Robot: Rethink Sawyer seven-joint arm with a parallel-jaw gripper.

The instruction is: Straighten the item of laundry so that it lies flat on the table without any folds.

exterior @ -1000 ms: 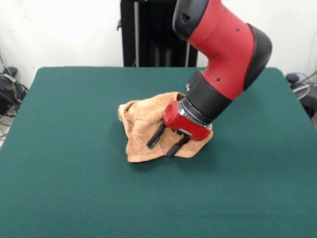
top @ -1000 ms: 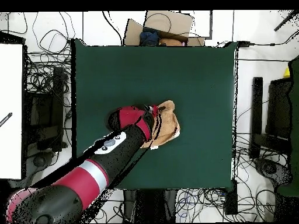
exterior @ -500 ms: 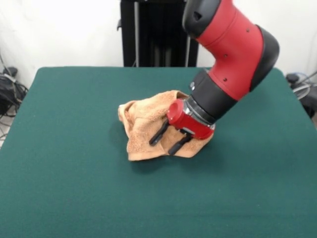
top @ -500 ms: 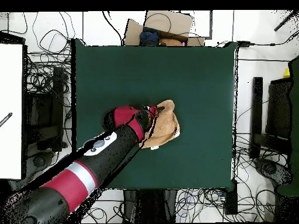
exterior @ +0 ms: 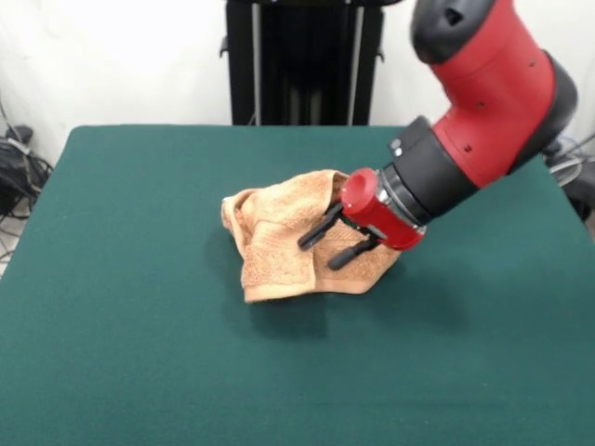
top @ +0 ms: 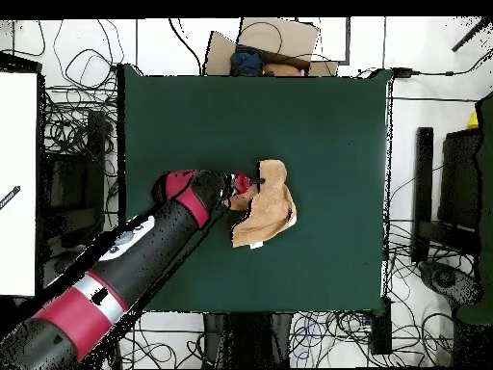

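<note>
Jaws (exterior: 323, 245) spread, over towel (exterior: 279, 243) | towel crumpled mid-table (exterior: 139, 353)

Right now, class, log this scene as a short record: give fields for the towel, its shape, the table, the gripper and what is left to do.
towel: orange-tan towel, near the middle of the table
shape: bunched and folded over itself, not flat
tag: small white tag at one edge, seen from overhead
table: dark green top
gripper: gripper tilted over one side of the towel, fingers apart, holding nothing
left to do: spread the towel flat
</note>
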